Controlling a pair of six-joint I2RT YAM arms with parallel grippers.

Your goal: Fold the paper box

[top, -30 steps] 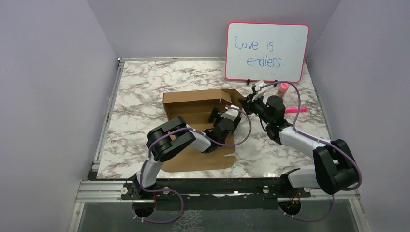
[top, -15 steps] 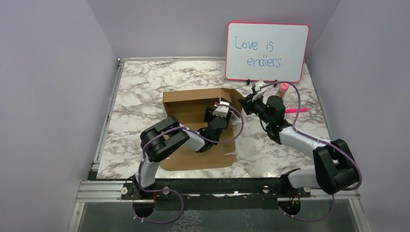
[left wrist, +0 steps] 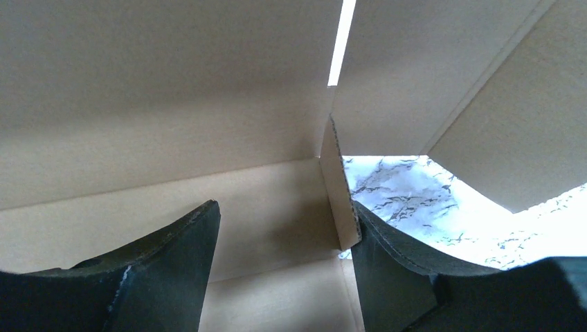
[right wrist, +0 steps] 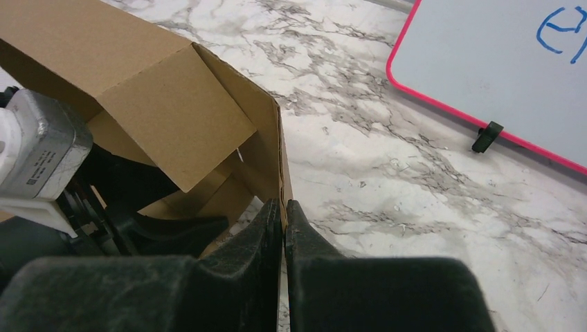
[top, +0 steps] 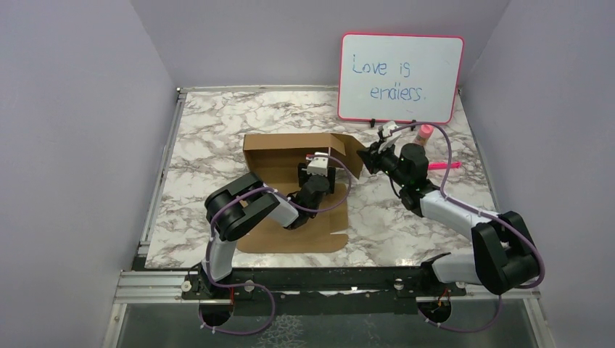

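The desk is topped with a white marble pattern veined in grey. It is enclosed on three sides by plain pale lilac walls: a left wall, a back wall and a right wall. A metal strip is fitted along the left desk edge, and an aluminium rail is run across the near edge. A dark panel is seen below the rail. A pink-framed whiteboard with blue handwriting is stood at the rear right on black feet. Lighting is even, and only soft shadows are cast.
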